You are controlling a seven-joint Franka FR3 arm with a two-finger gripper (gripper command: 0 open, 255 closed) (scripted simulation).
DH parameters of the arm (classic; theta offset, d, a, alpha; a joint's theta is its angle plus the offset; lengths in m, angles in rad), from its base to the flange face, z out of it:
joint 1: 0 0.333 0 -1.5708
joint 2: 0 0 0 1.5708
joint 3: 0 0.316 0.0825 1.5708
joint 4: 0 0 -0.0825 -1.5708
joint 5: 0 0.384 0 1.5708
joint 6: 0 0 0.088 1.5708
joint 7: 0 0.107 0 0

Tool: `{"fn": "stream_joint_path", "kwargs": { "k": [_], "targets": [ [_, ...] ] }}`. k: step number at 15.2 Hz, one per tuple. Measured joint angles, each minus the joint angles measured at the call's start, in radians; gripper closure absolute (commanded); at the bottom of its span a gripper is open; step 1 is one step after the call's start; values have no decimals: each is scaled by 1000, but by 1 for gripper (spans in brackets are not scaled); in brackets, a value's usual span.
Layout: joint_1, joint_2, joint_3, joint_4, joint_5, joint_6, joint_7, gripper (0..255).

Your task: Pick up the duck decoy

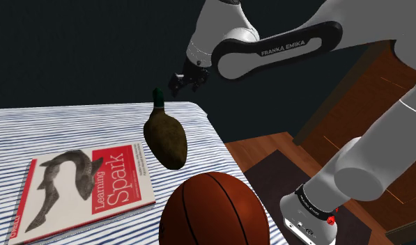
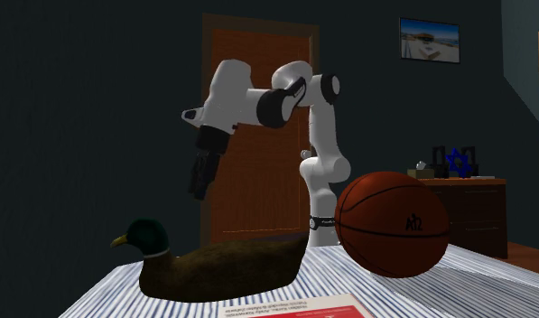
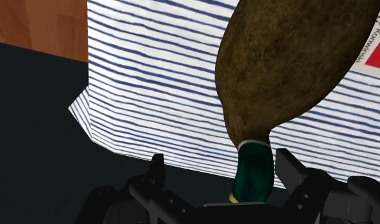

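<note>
The duck decoy (image 1: 166,139) lies on the blue-striped cloth of the table (image 1: 74,125), brown-bodied with a dark green head toward the table's far edge. In the second exterior view the duck decoy (image 2: 222,265) faces that view's left, and my gripper (image 2: 198,191) hangs well above and behind its head. From the shoulder view my gripper (image 1: 187,82) is just past the head, above the table's far corner. My gripper (image 3: 223,167) is open; the duck decoy (image 3: 284,70) shows its green neck between the fingers, nearer one of them, untouched.
A basketball (image 1: 213,209) rests on the table close to the duck's tail, toward the stand. A red and white book (image 1: 81,184) lies flat beside the duck. The table's corner (image 3: 80,108) drops off to a wooden floor (image 1: 269,160). A dresser (image 2: 466,208) stands behind.
</note>
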Motion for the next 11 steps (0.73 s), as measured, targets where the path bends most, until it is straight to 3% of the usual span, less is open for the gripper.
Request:
{"fn": "stream_joint_path", "kwargs": {
  "k": [6, 11],
  "targets": [
    [58, 211, 2, 192, -162, 22, 144, 0],
    [75, 259, -11, 197, -208, 61, 187, 0]
  ]
}}
